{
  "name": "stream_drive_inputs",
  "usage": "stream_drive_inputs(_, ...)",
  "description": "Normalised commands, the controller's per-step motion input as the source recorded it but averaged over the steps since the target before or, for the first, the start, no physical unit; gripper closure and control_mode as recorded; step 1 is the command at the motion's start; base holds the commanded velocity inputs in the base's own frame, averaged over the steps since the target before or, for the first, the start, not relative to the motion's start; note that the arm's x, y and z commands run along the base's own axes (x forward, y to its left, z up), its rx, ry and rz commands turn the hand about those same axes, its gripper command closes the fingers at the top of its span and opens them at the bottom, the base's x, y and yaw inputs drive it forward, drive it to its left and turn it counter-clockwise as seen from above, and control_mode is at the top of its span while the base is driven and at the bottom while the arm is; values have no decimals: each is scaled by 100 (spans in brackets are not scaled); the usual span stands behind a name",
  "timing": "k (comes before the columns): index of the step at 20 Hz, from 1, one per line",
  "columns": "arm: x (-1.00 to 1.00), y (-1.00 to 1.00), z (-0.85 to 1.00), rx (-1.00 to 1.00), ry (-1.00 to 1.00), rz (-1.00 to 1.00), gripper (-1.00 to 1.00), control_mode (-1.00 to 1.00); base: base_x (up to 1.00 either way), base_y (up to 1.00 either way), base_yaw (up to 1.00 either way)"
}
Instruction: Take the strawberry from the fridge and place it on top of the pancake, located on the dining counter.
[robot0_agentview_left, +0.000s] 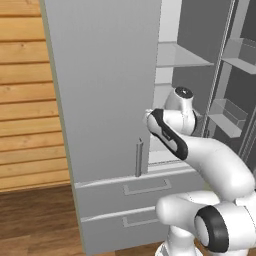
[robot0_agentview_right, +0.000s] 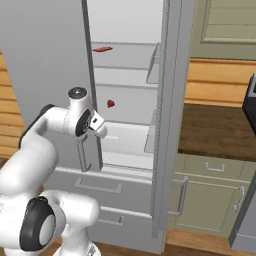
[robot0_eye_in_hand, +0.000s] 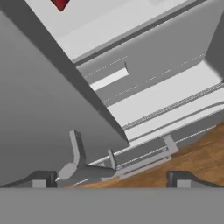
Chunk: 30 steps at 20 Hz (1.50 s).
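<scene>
The fridge (robot0_agentview_left: 105, 90) stands with its left door shut and its right door (robot0_agentview_right: 169, 120) swung open, showing white shelves. The strawberry (robot0_agentview_right: 110, 103), a tiny bright red lump, lies on a middle shelf; its edge also shows at the top of the hand view (robot0_eye_in_hand: 60, 3). My hand (robot0_agentview_right: 95, 124) hovers in front of the opening by the edge of the shut left door, below and left of the strawberry and apart from it. My gripper (robot0_eye_in_hand: 112, 179) is open, with nothing between its fingers. The pancake and the dining counter are out of view.
A flat red-brown piece (robot0_agentview_right: 102, 49) lies on the upper shelf. The left door's bar handle (robot0_agentview_left: 139, 157) hangs close under my hand. Two drawers (robot0_agentview_left: 147, 187) sit below. Olive-green cabinets with a dark top (robot0_agentview_right: 215, 132) stand to the right. A wooden wall (robot0_agentview_left: 25, 100) is to the left.
</scene>
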Motion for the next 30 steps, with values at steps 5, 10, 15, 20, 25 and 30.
stream_drive_inputs(5,0,49,0,-17,2,22,-100,-100,0,0,0)
stream_drive_inputs(10,3,32,-10,-4,0,7,-100,-100,0,0,0)
stream_drive_inputs(15,23,17,-24,-1,0,0,-100,-100,0,0,0)
stream_drive_inputs(20,12,0,-31,0,0,0,-100,-100,0,0,0)
stream_drive_inputs(25,13,0,-40,0,0,0,-100,-100,0,0,0)
stream_drive_inputs(30,7,1,-38,0,0,0,-100,-100,0,0,0)
